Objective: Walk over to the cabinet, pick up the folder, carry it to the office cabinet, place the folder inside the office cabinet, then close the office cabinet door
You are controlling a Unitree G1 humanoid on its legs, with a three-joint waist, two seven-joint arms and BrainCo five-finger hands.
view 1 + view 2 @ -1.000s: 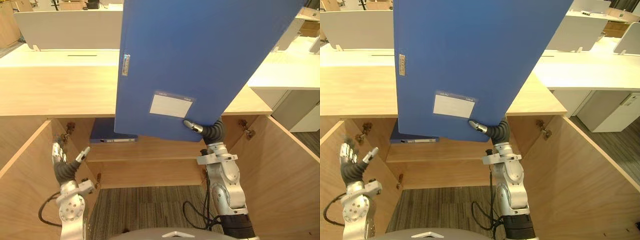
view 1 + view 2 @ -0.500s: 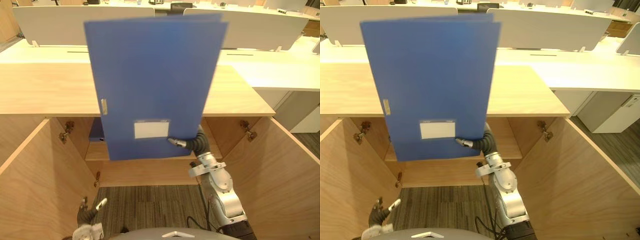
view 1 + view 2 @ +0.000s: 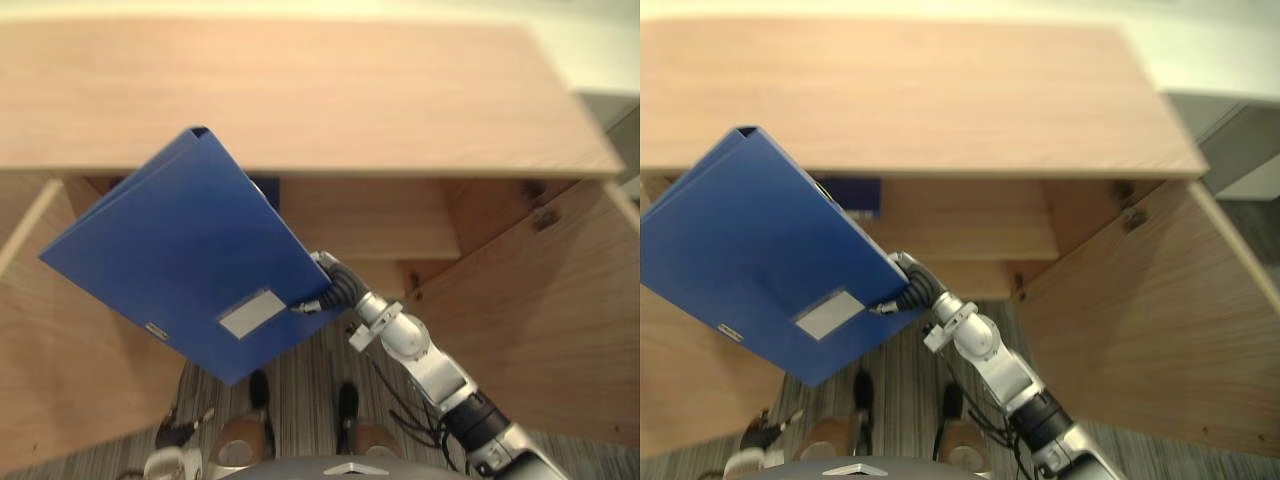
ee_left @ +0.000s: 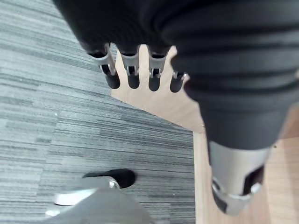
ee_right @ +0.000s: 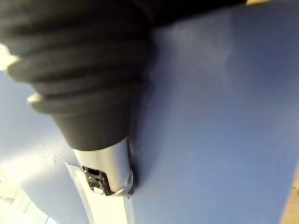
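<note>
The blue folder (image 3: 185,265) is up in the air, tilted, in front of the left half of the open office cabinet (image 3: 300,100), its upper corner overlapping the front edge of the cabinet's top in view. The right robot hand (image 3: 338,283) holds it by the lower right edge, with the thumb pressed on the cover and the fingers hidden behind it. A white label (image 3: 252,313) sits on the cover close to the thumb, and a small metal tag (image 3: 155,327) lies near the lower edge, but any writing on either is too small to read.

Inside the cabinet, another blue folder (image 3: 852,195) rests at the left end of the shelf (image 3: 380,235), partly hidden behind the held one. Both doors stand open, the right door (image 3: 540,320) and the left door (image 3: 60,340), and there are hinges (image 3: 548,222) on the right wall.

The left robot hand (image 4: 133,74) hangs low by the left door over grey striped carpet (image 4: 46,116), its fingers straight and holding nothing.
</note>
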